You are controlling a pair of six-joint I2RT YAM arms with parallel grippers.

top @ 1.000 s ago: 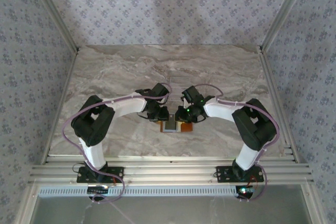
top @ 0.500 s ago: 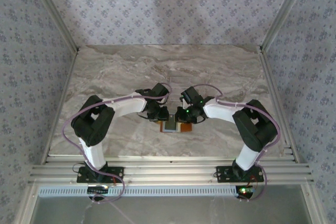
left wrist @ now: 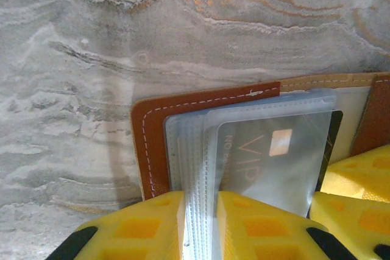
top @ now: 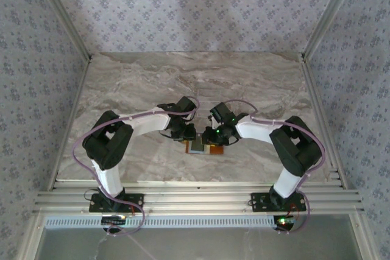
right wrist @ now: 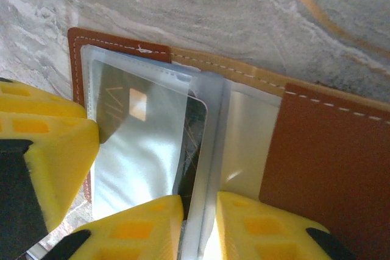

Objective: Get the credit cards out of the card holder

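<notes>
Left wrist view tells me where the danger is: the left gripper (left wrist: 196, 226) is pinching the stack of plastic sleeves (left wrist: 190, 150) of the card holder (left wrist: 148, 150). The silver card (left wrist: 274, 168) sits deep inside one of these sleeves, beside the fingers and not between them. If I pull from here, I think the whole card holder will lift or slide on the table (left wrist: 73, 77) and no card will come out, because the plastic is gripped and not the card. On the right wrist view the right gripper (right wrist: 200, 226) has its jaws a little apart around the lower edge of a sleeve, where the dark card (right wrist: 192, 141) shows behind the silver one; whether they really bite on something I cannot tell. A closing there may catch sleeve and card together, or the smooth card may slip from the pads. The two grippers are also so near that their yellow fingers could knock each other. In the top external view the card holder lies open and flat on the near half of the table, between both arms. The left arm (top: 143, 121) and the right arm (top: 262, 127) reach inward with bent elbows, wrists tipped down, and meet above it.
</notes>
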